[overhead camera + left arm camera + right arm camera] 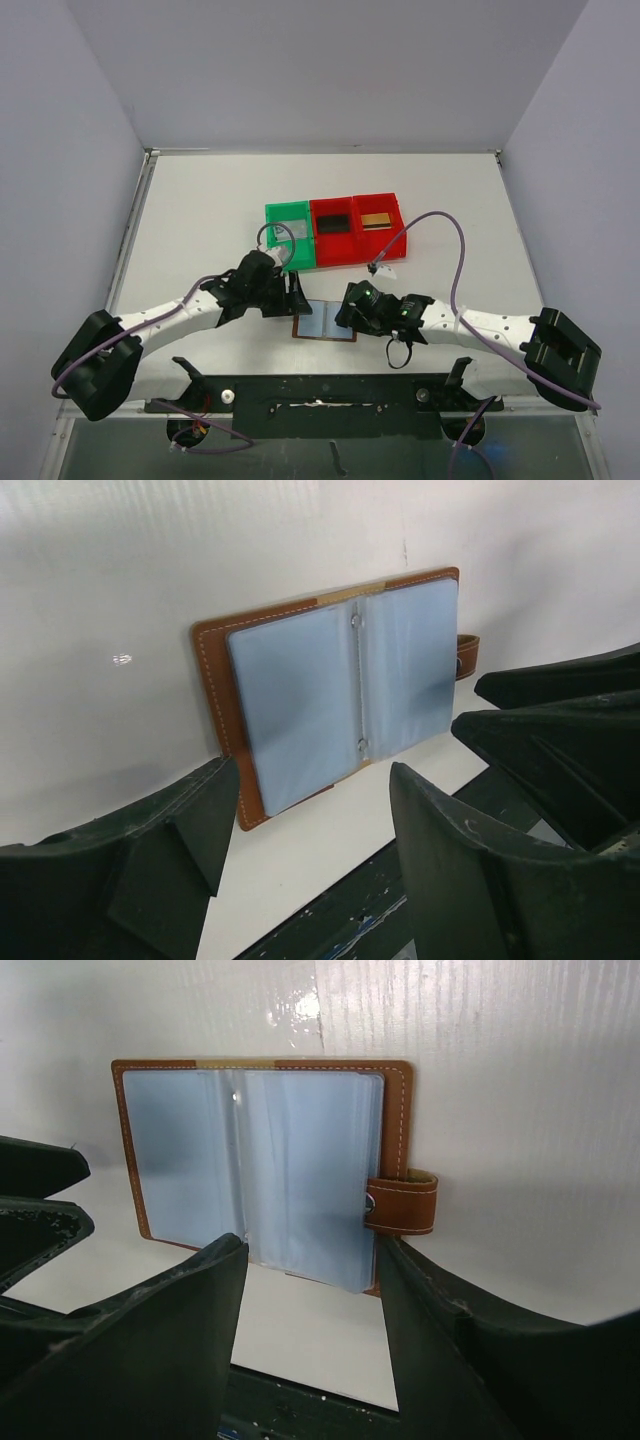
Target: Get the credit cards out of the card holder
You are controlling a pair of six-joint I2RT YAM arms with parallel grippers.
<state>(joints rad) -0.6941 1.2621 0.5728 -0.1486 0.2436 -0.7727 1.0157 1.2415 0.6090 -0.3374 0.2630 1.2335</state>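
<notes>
1. The card holder [325, 323] lies open flat on the desk [200, 220], pale sleeves up, between the two claws.
2. The left claw [310, 810] sits near its left edge, jaws apart, gripping nothing.
3. The right claw [310, 1280] sits by the side tab [402, 1203], jaws likewise parted and empty.
4. Behind, a silver-grey card [288, 231] lies in the green bin [272, 240], a black card [334, 223] in the middle red bin [335, 250], and a gold card [376, 219] in the end red bin [372, 243].
</notes>
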